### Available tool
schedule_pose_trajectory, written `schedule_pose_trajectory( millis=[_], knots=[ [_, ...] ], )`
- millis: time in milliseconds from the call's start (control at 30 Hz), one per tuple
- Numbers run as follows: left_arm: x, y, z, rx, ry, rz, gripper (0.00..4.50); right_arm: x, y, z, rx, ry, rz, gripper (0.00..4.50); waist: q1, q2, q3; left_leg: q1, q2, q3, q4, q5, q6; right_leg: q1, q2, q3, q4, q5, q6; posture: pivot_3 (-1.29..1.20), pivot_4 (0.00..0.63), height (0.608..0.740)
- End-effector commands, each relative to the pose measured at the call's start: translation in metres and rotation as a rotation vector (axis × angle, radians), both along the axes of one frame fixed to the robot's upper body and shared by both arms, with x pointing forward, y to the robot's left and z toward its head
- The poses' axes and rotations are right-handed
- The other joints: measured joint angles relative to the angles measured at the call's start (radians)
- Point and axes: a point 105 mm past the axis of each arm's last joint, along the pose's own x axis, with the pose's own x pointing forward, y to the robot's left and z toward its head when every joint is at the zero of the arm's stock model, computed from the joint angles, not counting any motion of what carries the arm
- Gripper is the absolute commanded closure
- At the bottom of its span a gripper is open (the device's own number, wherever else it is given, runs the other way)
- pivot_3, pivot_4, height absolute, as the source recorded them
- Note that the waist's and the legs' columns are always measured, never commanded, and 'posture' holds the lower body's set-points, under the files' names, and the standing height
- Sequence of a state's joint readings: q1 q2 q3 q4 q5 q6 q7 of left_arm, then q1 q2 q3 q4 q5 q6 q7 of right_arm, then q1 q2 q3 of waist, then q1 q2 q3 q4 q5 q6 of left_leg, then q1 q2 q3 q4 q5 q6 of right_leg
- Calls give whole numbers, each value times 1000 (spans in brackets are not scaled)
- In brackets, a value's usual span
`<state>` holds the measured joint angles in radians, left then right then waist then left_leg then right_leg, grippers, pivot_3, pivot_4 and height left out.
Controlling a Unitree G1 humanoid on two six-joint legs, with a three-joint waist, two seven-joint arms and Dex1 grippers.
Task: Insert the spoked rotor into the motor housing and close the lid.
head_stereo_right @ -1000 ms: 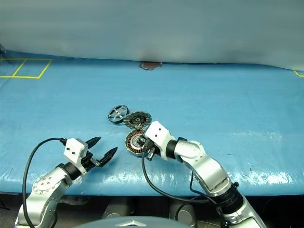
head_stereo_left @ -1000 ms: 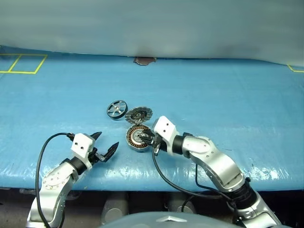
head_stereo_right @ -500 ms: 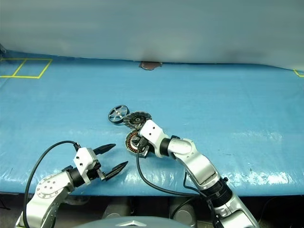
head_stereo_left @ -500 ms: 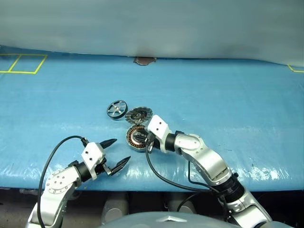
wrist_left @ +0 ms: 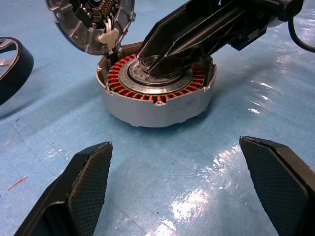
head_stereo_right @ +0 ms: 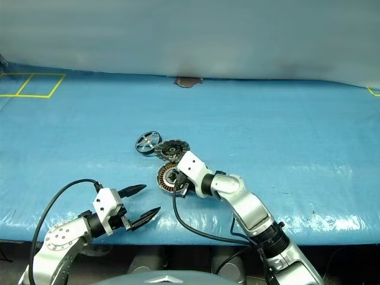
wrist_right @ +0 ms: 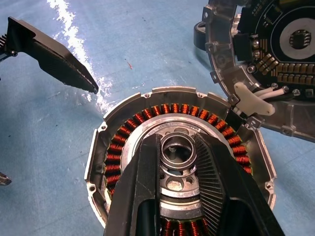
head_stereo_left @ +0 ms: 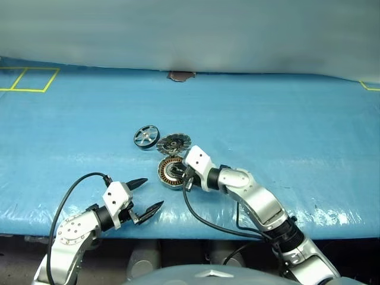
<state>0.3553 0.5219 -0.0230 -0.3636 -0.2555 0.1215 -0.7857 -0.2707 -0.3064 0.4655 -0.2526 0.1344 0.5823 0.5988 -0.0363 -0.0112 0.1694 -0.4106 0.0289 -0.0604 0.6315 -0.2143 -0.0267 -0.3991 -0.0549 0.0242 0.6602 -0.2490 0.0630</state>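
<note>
Since a second ago the left end effector (head_stereo_left: 146,195) has swung in toward the motor housing (head_stereo_left: 171,172), and the right arm has dropped lower over it. The right end effector (wrist_right: 178,147) is narrowed around the housing's silver hub (wrist_right: 177,150). The lid (head_stereo_left: 174,143) stands open just behind. The spoked rotor (head_stereo_left: 146,136) lies beside the lid on the blue tabletop (head_stereo_left: 285,130). The left end effector gapes wide, holding nothing.
</note>
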Motion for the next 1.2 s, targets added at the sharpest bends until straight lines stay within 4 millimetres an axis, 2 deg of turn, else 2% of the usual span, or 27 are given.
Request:
schedule_pose_trajectory(
  millis=[33,1033,1200],
  knots=[
    [-1,-3,4,-6,-16,-11,0,-2,0,7,17,-16,9,3825,0,0,0,0,0,0,0,0,0,0,0,0,0,0,0,0,150,740],
    [-1,-3,2,-11,-9,0,0,3,-7,-1,-3,15,-35,3825,1,0,0,1,0,0,1,0,0,1,0,0,0,0,0,0,150,740],
    [-1,-3,1,-13,-7,1,0,3,-6,2,9,16,-41,2136,1,0,0,1,0,0,1,0,0,1,0,0,0,0,0,0,150,740]
  ],
)
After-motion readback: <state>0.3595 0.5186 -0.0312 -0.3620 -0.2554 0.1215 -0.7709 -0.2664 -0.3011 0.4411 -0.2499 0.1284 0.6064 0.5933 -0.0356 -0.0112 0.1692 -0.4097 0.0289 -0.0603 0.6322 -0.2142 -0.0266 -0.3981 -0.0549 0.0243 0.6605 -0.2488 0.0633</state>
